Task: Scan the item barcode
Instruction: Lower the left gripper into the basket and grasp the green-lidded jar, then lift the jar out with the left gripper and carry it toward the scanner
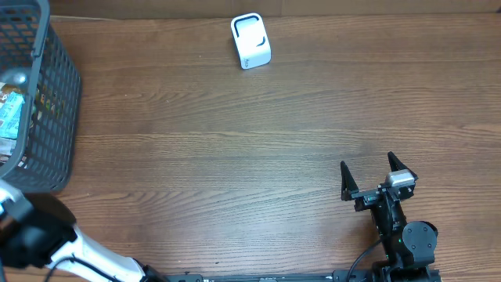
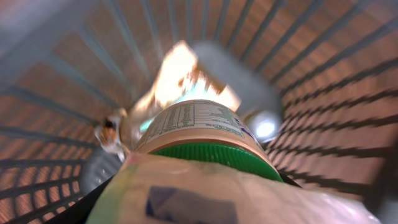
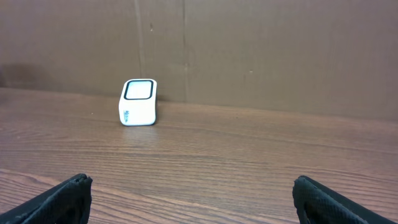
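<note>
Left claw raised above the goods in the grey mesh basket at the counter's far left corner. Clenched on something; left-wrist view smeared by blur, with only dark slivers of finger at the bottom corners. Between those slivers, filling the foreground, a pale packet with a dark patch on its face; cannot tell whether gripped or merely pressed close. Just behind the packet and partly covered by it, a bottle lying with its green lid toward the camera and a printed label along its side. Past the bottle, a bright crumpled wrapper and other goods too blurred to name, all ringed by the basket's bars over brown wood.

Unseen from overhead, that claw; only the white-and-black left arm showing at the counter's near left corner, just beside the basket's near wall. Along the far edge, about midway and well apart from the basket: white scanner, dark-framed window facing the near edge.

At the near right corner, well apart from scanner and basket alike: right claw released, jaws spread wide above the wood, pointing toward the far edge. Through the right-wrist camera, scanner standing left of centre before a brown back wall, black fingertips at the bottom corners of the view.
</note>
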